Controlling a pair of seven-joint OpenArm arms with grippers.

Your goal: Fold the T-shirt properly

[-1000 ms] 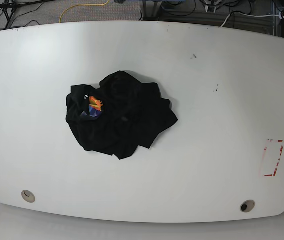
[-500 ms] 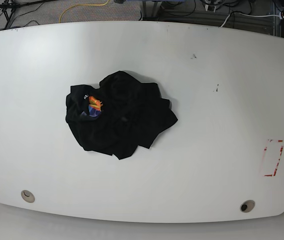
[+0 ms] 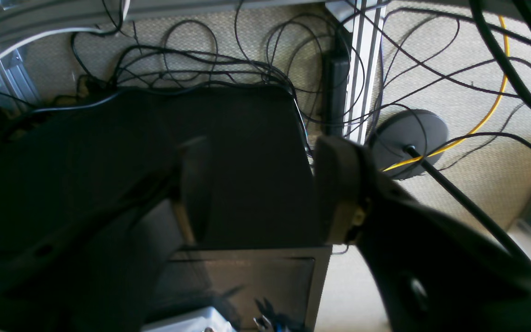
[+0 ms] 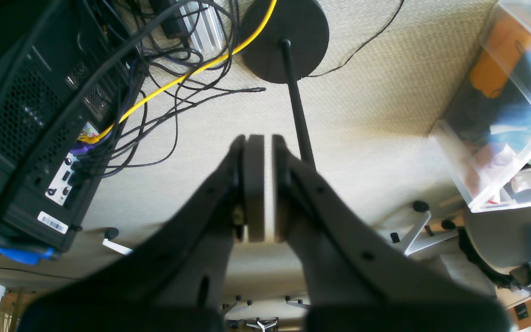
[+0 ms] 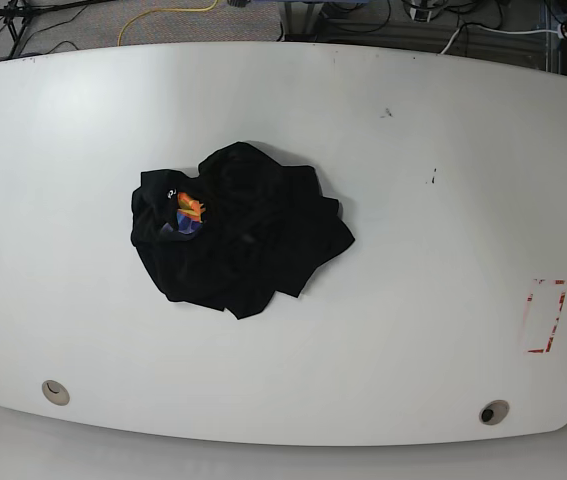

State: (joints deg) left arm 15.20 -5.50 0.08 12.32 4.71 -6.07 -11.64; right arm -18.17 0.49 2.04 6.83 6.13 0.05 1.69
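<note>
White table, crumpled black T-shirt left of centre, red-marked rectangle right

This looks like a robotics lab or research workroom set up in an office space. A broad white tabletop with rounded corners carries a red tape rectangle marked near one edge and two round cable ports. Below and behind it, beige carpet is strewn with tangled black cables and one yellow cable. A black desktop computer tower (barcode sticker on its back) stands on the floor beside aluminium frame rails. A round-based stand, a clear plastic storage bin and office-chair castors complete the room.
</note>
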